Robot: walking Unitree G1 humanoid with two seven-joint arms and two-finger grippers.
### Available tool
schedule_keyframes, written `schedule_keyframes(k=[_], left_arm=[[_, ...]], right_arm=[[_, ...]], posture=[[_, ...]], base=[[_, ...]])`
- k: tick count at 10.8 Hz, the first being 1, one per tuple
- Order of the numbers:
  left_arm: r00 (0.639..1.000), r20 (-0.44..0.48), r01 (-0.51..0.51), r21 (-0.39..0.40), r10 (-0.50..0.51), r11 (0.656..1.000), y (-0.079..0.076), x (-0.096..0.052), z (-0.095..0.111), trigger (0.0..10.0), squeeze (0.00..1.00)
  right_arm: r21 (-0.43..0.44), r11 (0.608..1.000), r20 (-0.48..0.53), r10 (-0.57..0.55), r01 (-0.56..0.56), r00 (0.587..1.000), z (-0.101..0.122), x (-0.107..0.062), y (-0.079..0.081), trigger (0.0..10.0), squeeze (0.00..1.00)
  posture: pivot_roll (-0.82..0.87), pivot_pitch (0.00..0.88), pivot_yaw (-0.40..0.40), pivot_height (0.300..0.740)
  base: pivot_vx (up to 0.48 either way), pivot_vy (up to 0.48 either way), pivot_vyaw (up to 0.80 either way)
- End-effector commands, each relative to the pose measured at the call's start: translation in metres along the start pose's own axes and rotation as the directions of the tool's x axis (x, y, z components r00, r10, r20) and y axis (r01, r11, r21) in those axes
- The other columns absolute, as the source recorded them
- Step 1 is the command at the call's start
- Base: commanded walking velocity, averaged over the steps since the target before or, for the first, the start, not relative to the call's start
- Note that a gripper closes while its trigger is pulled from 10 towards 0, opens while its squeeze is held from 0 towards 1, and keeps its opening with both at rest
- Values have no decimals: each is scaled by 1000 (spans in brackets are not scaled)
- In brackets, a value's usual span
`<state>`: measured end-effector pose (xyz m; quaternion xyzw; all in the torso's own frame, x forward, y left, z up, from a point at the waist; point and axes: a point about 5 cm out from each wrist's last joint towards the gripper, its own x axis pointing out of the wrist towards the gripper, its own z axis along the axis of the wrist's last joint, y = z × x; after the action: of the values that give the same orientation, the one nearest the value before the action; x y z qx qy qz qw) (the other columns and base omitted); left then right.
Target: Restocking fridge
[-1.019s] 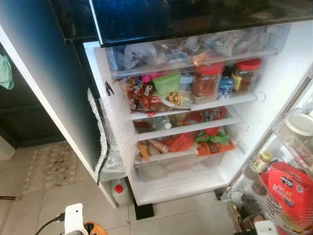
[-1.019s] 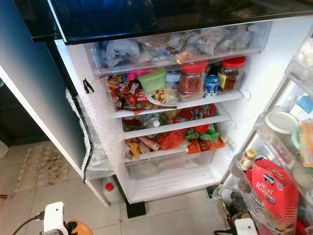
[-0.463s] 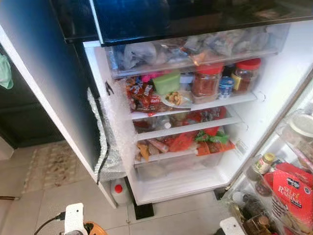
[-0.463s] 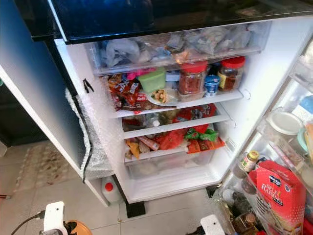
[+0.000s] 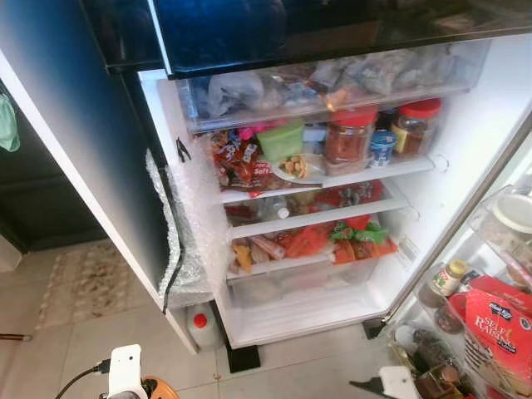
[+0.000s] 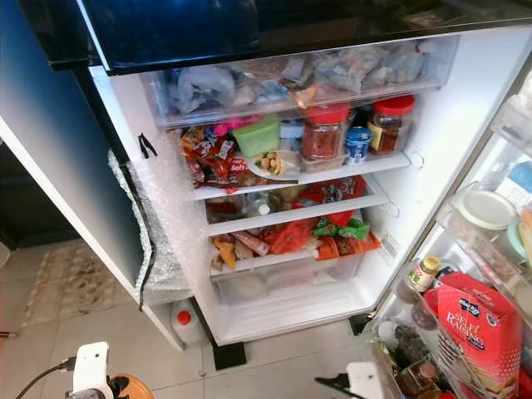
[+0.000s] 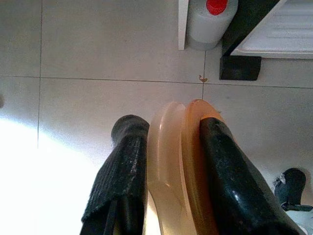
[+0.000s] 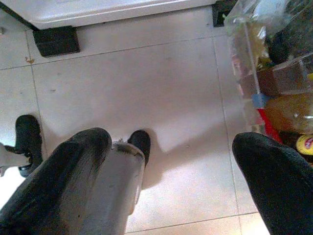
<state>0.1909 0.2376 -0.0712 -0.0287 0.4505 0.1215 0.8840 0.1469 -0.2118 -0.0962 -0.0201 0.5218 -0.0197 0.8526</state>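
Observation:
The fridge (image 5: 465, 125) stands open before me, its shelves packed with red-lidded jars (image 5: 352, 137), a green box (image 5: 283, 140) and snack packets (image 5: 241, 162). Low at the left, my left gripper (image 7: 171, 129) is shut on the rim of an orange bowl-like dish (image 7: 188, 161), which also peeks in at the picture's lower edge as an orange dish (image 5: 156, 388). My right gripper (image 8: 173, 147) hangs over the floor tiles beside the door shelves, fingers (image 8: 274, 171) wide apart and nothing between them. Its wrist (image 5: 392, 382) shows low at the right.
The open door at the right carries a red box (image 5: 500, 326), a small jar (image 5: 449, 274) and bottles. A white jug with a red cap (image 5: 202, 326) stands on the floor by the fridge's corner. Bubble wrap (image 5: 176, 249) hangs on the fridge side. A rug (image 5: 91, 278) lies left.
My right wrist has swung leftwards away from the door shelves, and a black cable plug now shows. The left arm with the orange dish has stayed put.

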Motion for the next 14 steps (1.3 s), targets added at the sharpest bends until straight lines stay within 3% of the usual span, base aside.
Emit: schedule_keyframes(k=[1,11,14], left_arm=[[1000,-17,-9,16,9,1000,2,0,-2,10000,0],[1000,-19,-8,12,8,1000,2,0,-4,10000,0],[1000,-9,-6,0,6,1000,2,-1,-4,10000,0]], right_arm=[[22,1000,-21,-12,12,1000,-6,-1,-1,10000,0],[-20,1000,-44,-10,9,999,-7,0,2,10000,0],[-32,999,-44,-11,9,999,-6,0,2,10000,0]], posture=[[-87,0,55,740],[-93,0,55,740],[-95,0,56,740]], base=[[0,-274,0],[0,-340,0],[0,0,0]])
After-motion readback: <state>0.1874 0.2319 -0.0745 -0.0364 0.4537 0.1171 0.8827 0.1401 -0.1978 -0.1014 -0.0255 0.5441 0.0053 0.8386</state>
